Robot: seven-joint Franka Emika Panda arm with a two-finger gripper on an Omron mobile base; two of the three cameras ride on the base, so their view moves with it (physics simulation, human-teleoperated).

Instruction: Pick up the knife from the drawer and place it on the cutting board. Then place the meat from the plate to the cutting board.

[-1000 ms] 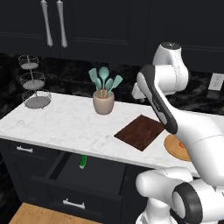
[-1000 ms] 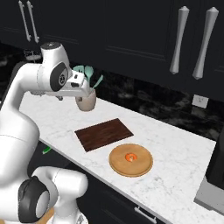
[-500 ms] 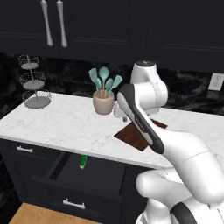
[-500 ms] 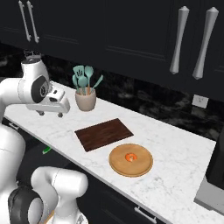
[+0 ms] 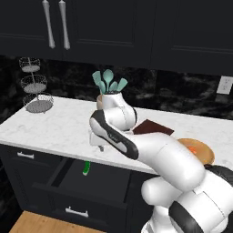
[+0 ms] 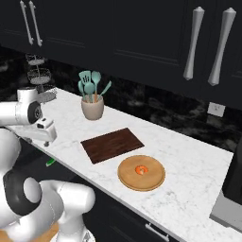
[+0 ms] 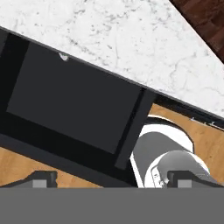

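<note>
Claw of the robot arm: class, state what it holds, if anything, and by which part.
Nothing is held. The claw is open above the open drawer, and the knife lies in the drawer, untouched.

Black cabinets [image 6: 142, 38], white marble counter [image 6: 189, 175], wooden floor [image 5: 41, 223].

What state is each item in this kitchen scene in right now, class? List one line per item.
drawer: pulled open.
knife: lying in the drawer, not gripped.
cutting board: flat on the counter, nothing on it.
plate: on the counter, carrying the meat.
meat: resting on the plate.
end effector: above the open drawer at the counter edge, holding nothing.
</note>
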